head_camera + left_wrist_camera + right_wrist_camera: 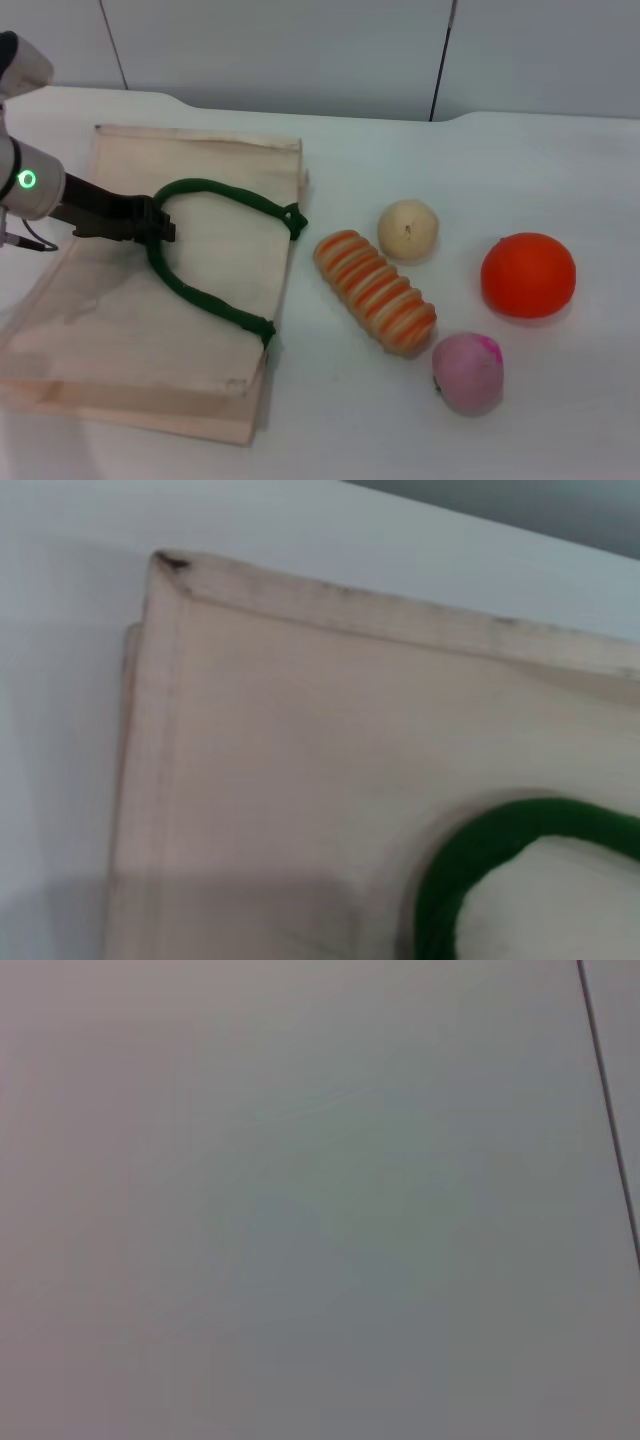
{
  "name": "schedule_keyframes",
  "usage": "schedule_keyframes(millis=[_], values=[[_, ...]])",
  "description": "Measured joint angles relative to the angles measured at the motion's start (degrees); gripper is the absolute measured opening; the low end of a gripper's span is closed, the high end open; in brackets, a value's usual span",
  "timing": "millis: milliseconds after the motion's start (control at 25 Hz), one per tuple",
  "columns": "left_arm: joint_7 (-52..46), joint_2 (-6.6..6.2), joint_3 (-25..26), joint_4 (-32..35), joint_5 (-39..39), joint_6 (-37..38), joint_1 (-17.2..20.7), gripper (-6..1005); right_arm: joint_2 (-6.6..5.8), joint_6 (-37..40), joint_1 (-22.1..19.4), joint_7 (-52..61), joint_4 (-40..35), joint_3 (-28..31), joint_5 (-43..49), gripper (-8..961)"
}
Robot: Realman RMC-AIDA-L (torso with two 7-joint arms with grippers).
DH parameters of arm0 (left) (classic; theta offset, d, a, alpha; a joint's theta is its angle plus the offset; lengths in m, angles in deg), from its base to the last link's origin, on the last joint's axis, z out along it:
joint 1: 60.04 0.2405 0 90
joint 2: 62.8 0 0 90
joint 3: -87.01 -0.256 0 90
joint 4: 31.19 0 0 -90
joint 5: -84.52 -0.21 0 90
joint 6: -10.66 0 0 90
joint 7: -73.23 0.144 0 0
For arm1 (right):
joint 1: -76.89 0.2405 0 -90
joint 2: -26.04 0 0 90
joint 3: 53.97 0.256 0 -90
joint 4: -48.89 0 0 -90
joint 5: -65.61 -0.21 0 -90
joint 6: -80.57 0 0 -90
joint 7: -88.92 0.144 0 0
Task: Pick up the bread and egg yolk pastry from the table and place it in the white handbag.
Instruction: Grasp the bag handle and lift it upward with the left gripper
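Note:
The white handbag (120,320) lies flat on the table's left side, with its dark green handle (215,190) looped on top. My left gripper (155,230) reaches in from the left and is closing on the bend of that handle. In the left wrist view the handbag (300,760) fills the picture, with a curve of the green handle (470,850). Right of the bag lies the orange and cream striped bread (375,292). Just beyond it sits the pale egg yolk pastry (408,229). My right gripper is out of view.
An orange ball (528,274) and a pink ball (467,372) sit right of the bread on the white table (420,430). A grey wall (300,50) stands behind the table. The right wrist view shows only a plain grey surface.

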Motion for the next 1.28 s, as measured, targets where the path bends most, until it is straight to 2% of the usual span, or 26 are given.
schedule_keyframes(millis=[200, 440, 520, 760, 920, 1080, 1280], values=[[-0.05, -0.14, -0.01, -1.15, -1.14, 1.11, -0.67, 462, 0.00, 0.12, 0.11, 0.00, 0.11, 0.00, 0.00, 845], [-0.08, -0.12, -0.03, -1.19, -1.33, 2.22, -0.78, 294, 0.00, 0.13, 0.17, 0.00, 0.12, 0.00, 0.01, 845], [-0.07, -0.11, -0.02, -1.19, -1.34, 2.68, -0.82, 199, 0.02, 0.13, 0.18, 0.00, 0.13, 0.00, 0.00, 845], [1.62, 0.47, -0.01, -1.19, -0.78, 4.39, -1.04, 120, 0.08, 0.13, 0.18, 0.00, 0.16, 0.00, 0.00, 845], [5.01, 0.75, 0.37, -1.19, 2.85, 4.85, -1.12, 120, 0.09, 0.13, -0.02, 0.00, 0.22, 0.00, 0.01, 845], [11.54, 0.79, 0.74, -0.51, 13.28, 2.70, 0.48, 120, 0.08, 0.17, -0.39, 0.00, 0.22, -0.26, 0.19, 844], [22.36, 0.23, 0.78, 1.40, 29.34, -5.41, 4.70, 120, -0.02, 2.37, -0.39, 1.53, 0.21, -2.48, 5.17, 844]])
